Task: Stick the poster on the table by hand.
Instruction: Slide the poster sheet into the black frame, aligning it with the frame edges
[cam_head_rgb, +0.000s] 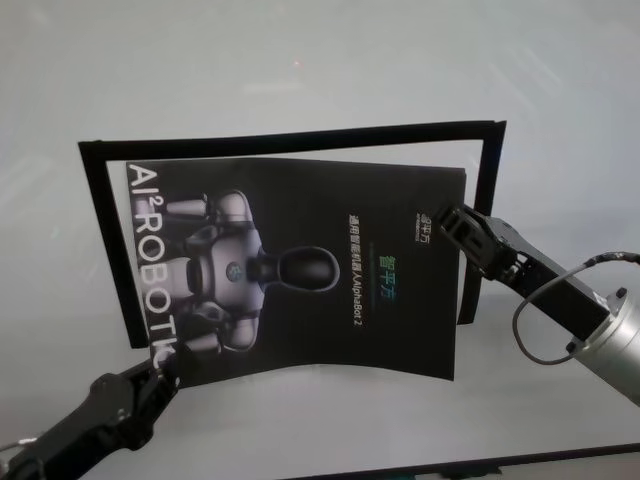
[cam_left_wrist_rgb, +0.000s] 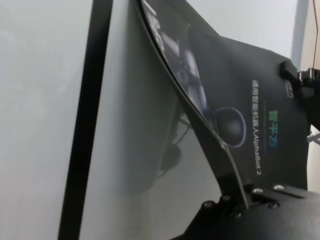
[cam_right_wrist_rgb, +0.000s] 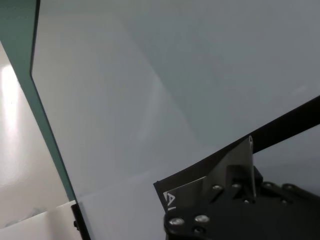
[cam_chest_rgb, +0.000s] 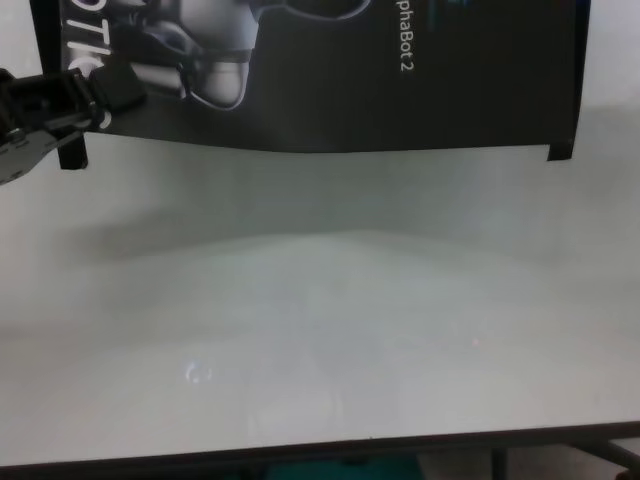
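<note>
A: Left black blocky-fingered gripper was pinched on the near left corner of the large glossy black poster with the grey-white robot picture. Right black gripper was clamped on the far right edge. Sheet hung between them, off the wide white-grey tabletop.

B: Where over the table?

A: Inside the narrow black tape frame, mostly. Poster's right edge stopped just short of the frame's right strip.

B: Risks?

A: My guess: the sheet was thin and bowed, near edge sagging in the chest view. If lowered unevenly it could touch down skewed or trap a bubble. Corner pinches were small, and on a glossy, slick face one could slip and drop that side. Pulling the arms apart could crease it.

B: Materials?

A: Stiff-ish coated paper, shiny, curving smoothly in the left wrist view. Table glossy and flat, faintly reflective. Tape flat, matte black. Fingers hard, jointed, with visible screws.
</note>
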